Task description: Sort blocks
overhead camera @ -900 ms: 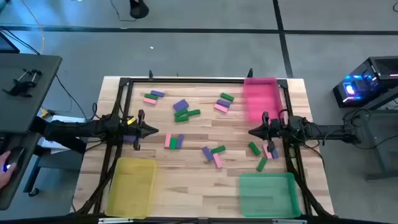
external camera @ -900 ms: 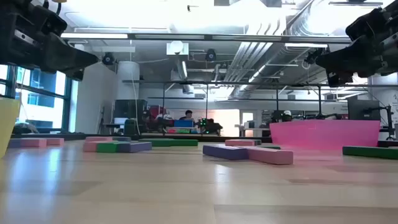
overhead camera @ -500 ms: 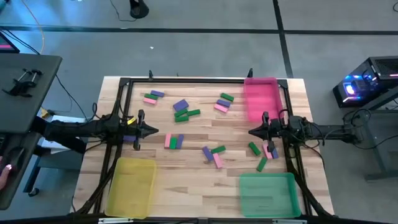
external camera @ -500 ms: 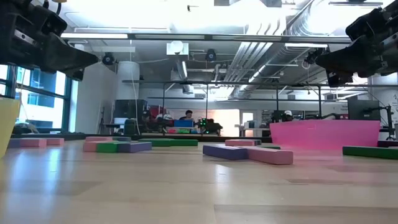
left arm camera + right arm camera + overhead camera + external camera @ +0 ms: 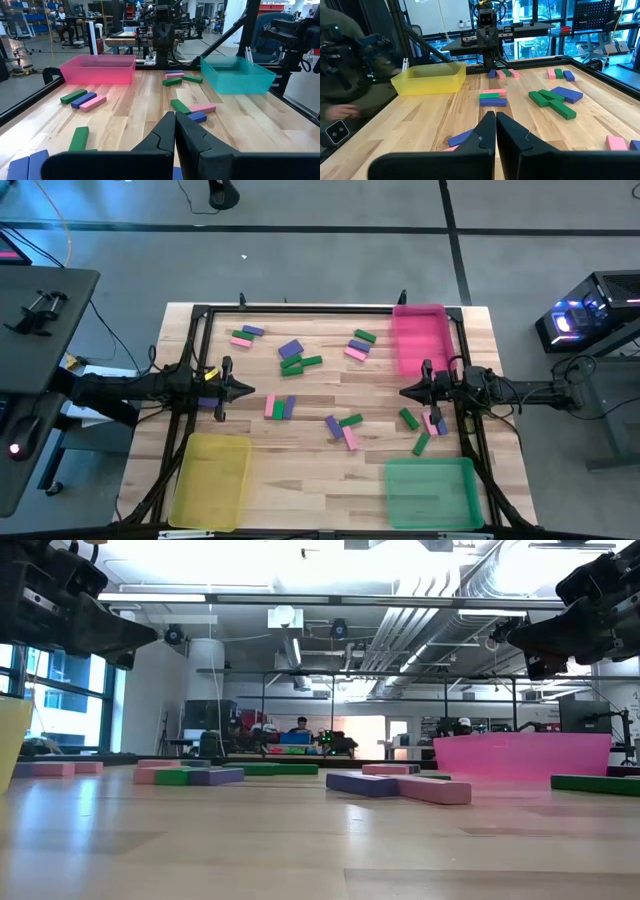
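I hold both arms level above the tabletop (image 5: 300, 480), reaching in from opposite sides and pointing at each other. My left gripper (image 5: 247, 391) hangs over the bare wood beside the pink, green and purple trio (image 5: 280, 408); its jaws are pressed together on nothing. My right gripper (image 5: 405, 392) hangs just off the near end of the pink tray (image 5: 418, 335), jaws likewise together and empty.

The tabletop is pale planked wood inside a black frame. The pink tray sits at its far right corner; taking that tray as the mark, the green tray (image 5: 431, 490) lies at the opposite end of the same side, and the yellow tray (image 5: 211, 477) lies diagonally across. Beyond the tabletop stretches an open workshop with ceiling ducts, desks and distant people.

The blocks (image 5: 293, 356) are small flat bars in green, pink and purple, lying flat in loose clusters over the wood. One cluster lies just beside the pink tray's long inner wall, others farther off toward the middle, and a few lie between the pink tray and the green one. I see none inside any tray.
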Tool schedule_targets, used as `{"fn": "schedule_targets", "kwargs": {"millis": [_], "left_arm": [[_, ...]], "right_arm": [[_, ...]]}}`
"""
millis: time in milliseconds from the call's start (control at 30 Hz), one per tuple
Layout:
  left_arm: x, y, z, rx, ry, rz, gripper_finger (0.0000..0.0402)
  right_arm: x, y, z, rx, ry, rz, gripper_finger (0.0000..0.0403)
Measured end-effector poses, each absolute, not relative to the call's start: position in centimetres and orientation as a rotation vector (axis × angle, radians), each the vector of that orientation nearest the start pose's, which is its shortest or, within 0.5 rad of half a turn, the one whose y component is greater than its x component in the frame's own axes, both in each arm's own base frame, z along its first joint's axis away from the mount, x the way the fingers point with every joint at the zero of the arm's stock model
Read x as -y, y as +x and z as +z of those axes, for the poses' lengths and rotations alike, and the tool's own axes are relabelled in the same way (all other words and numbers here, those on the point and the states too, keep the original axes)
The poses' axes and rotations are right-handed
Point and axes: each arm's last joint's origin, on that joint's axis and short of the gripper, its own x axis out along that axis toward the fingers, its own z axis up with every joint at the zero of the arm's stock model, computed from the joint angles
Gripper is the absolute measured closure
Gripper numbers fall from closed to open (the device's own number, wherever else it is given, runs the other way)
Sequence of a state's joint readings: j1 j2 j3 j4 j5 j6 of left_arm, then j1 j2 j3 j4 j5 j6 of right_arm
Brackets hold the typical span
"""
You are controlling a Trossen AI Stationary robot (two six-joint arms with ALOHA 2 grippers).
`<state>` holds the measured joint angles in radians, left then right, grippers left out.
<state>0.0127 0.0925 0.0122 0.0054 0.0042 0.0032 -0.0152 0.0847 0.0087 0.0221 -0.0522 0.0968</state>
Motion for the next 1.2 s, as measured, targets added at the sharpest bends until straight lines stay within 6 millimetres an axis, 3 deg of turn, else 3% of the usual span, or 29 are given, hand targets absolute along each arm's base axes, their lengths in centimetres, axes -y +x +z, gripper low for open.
{"fn": "schedule_targets", "kwargs": {"millis": [1033,1100,1200], "left_arm": [[-0.1,10.3,16.1,-0.075,0.003,0.009,0.0401],[-0.1,10.3,16.1,-0.075,0.002,0.008,0.0401],[-0.1,10.3,16.1,-0.075,-0.010,0.009,0.0402]], "right_arm": [[0.1,10.2,16.2,-0.050,0.051,0.019,0.0402],[0.1,10.3,16.7,-0.004,0.134,0.017,0.0402],[0.1,10.2,17.9,0.122,0.419,0.017,0.0402]]}}
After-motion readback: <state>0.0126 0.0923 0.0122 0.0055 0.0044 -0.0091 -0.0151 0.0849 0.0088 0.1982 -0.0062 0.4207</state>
